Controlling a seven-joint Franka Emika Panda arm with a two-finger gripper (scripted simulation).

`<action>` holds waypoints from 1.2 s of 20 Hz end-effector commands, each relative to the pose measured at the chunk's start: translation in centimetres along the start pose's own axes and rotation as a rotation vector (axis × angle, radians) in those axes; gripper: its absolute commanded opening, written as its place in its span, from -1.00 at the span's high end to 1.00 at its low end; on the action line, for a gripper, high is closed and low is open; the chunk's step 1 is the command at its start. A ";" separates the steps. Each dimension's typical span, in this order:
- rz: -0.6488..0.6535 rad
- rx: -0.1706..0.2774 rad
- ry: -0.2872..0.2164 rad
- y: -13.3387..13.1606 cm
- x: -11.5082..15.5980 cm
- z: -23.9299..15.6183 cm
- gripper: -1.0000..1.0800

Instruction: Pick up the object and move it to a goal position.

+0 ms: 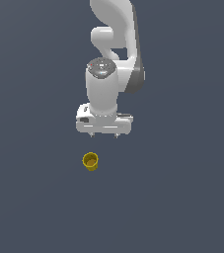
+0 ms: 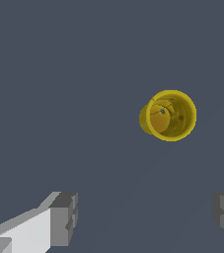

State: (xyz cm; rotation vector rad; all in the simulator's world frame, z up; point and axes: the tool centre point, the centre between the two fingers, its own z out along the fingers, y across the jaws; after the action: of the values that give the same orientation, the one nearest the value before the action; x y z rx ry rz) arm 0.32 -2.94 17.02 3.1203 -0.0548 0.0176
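The setting is a simulated test scene, not a furnished room: a flat, uniform slate-grey surface point(image 1: 29, 207) fills both views without seams, walls or texture. The white robot arm point(image 1: 114, 44) and a yellow cup point(image 1: 90, 161) are rendered with smooth, plain shading and faceted edges

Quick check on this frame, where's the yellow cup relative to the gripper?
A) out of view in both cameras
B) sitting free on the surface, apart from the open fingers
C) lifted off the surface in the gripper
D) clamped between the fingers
B. The yellow cup sits by itself on the surface, clear of the gripper; in the wrist view the fingers are spread wide with nothing between them and the cup lies beyond them.
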 end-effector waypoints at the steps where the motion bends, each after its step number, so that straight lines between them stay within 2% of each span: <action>1: 0.000 0.000 0.000 0.0 0.0 0.0 -0.92; 12: -0.081 -0.004 0.032 -2.3 0.6 -1.7 -0.92; 24: -0.106 0.001 0.019 -0.2 2.4 0.5 -0.92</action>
State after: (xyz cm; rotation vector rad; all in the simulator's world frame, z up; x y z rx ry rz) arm 2.34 -2.32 17.09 3.1173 0.1023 0.0507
